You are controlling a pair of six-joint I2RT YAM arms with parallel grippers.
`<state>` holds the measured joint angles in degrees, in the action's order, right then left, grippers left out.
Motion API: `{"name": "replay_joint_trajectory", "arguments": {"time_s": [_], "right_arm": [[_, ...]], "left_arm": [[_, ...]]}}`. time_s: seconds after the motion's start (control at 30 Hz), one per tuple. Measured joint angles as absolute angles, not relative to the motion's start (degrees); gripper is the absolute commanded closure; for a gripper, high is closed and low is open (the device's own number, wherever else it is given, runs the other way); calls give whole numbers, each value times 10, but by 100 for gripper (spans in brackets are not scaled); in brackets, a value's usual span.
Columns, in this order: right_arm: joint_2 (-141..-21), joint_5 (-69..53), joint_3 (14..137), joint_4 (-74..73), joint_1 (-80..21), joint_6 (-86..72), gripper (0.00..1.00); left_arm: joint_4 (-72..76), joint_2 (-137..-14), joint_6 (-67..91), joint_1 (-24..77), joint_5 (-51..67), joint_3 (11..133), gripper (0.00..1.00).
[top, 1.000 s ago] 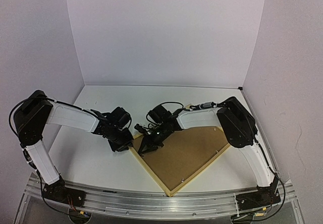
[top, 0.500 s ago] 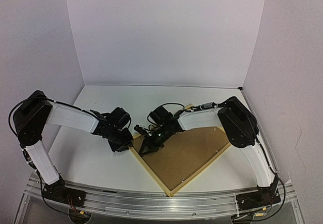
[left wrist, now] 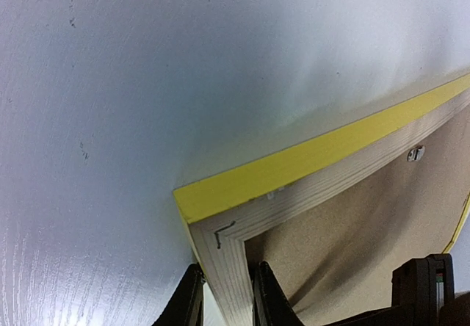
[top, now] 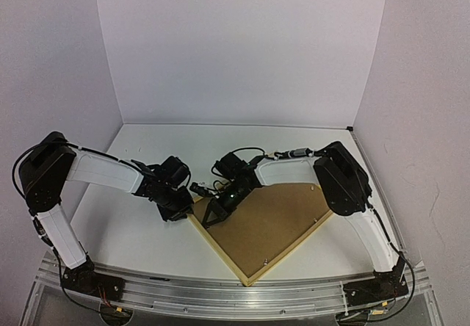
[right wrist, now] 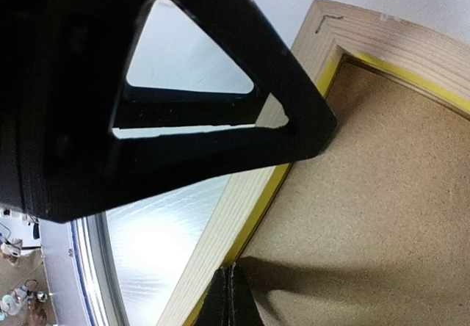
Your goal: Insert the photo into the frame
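Observation:
The frame (top: pixel 220 256) lies back up on the table, pale wood rim showing, its yellow side face in the left wrist view (left wrist: pixel 308 161). The plain brown backing board (top: pixel 272 219) fills it. The photo is hidden. My left gripper (top: pixel 183 210) is shut on the frame's left corner rail, one finger (left wrist: pixel 186 300) outside and one inside. My right gripper (top: pixel 211 219) is shut, and its tips (right wrist: pixel 231 296) rest at the seam between the board (right wrist: pixel 367 194) and the rail (right wrist: pixel 220 230), just right of the left gripper.
Small metal clips sit on the frame's back (left wrist: pixel 416 152) (top: pixel 265 261). A black gripper part (right wrist: pixel 183 62) fills the upper left of the right wrist view. White walls enclose the table on three sides; the aluminium rail (top: pixel 220 296) runs along the near edge.
My right gripper has shifted slightly along the frame's left rail. The left arm and the frame have not visibly moved.

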<state>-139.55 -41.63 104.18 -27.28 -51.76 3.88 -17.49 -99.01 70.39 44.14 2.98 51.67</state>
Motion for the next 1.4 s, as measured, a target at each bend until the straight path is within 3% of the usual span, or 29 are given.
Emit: {"name": "replay_joint_trajectory", "arguments": {"time_s": [0.13, 0.27, 0.4, 0.5, 0.63, 0.7, 0.8, 0.83, 1.07, 1.4], "right_arm": [[-1405, -413, 1069, -305, -518, 56, 97], [-1407, -373, 1110, -359, -527, 29, 68], [-1399, -286, 1158, -409, -548, -35, 47], [-1360, -203, 1155, -417, -558, -85, 35], [-1219, -81, 1057, -388, -543, -165, 15], [-1122, -14, 983, -375, -526, -208, 7], [-981, 68, 860, -347, -494, -279, 4], [-934, 88, 812, -345, -481, -305, 4], [-750, 157, 543, -369, -413, -480, 6], [-777, 150, 474, -342, -411, -587, 16]], "left_arm": [[-174, -985, 704, 441, 29, 511, 95], [-158, -977, 706, 441, 27, 497, 93], [-135, -958, 710, 441, 22, 469, 85], [-132, -940, 711, 441, 16, 450, 74], [-154, -918, 687, 442, 13, 441, 50], [-171, -901, 667, 445, 13, 444, 29], [-205, -881, 633, 450, 5, 472, 3], [-218, -878, 623, 451, -1, 490, 1], [-272, -899, 521, 440, -33, 647, 0], [-253, -1173, 316, 385, 23, 883, 2]]}}
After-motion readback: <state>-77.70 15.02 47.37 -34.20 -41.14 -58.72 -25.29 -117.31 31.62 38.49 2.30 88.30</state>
